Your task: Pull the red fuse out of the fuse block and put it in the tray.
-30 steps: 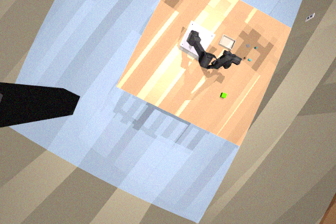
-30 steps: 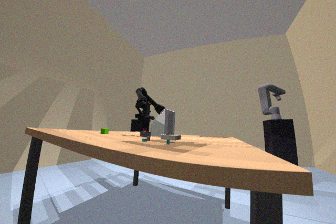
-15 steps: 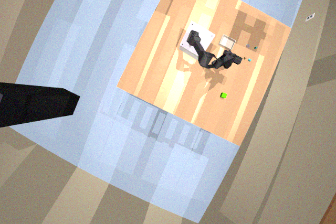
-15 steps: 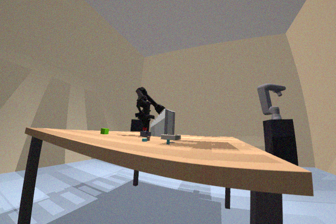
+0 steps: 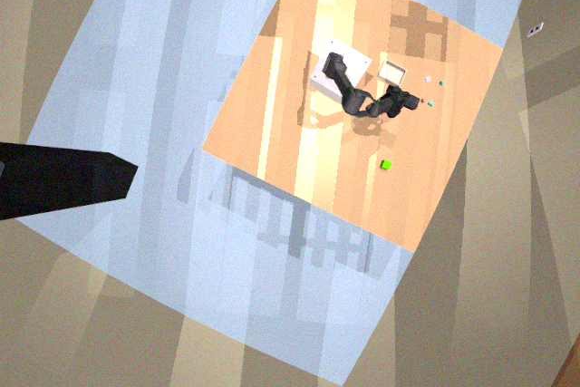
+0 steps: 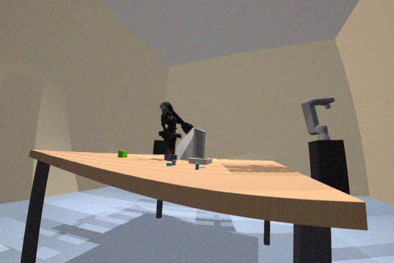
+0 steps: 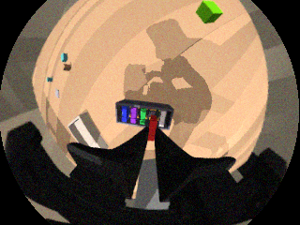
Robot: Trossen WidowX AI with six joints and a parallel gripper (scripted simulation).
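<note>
My gripper [image 7: 152, 129] [image 6: 170, 148] is shut on the red fuse [image 7: 152, 127] [image 6: 170, 149], which hangs upright below the fingertips. In the exterior view the red shows just above the dark fuse block [image 6: 170, 157] [image 7: 141, 103]. In the wrist view a dark empty slot shows behind the fuse, between the green fuse [image 7: 143, 115] and the white fuse [image 7: 162, 119]. The blue fuse [image 7: 124, 113] and purple fuse [image 7: 134, 114] stand in the block too. The shallow pale tray [image 5: 394, 74] [image 6: 200, 161] [image 7: 83, 131] is beside the block. The top view hides block and fingertips under the arm.
A green cube [image 5: 385, 165] [image 6: 122, 154] [image 7: 209, 11] lies on the table away from the block. Small teal pieces [image 5: 441, 82] [image 6: 169, 164], a brown piece [image 7: 67, 67] and a pale flat piece [image 5: 428, 79] lie beyond the arm. The white base [image 5: 353, 62] is near the tray.
</note>
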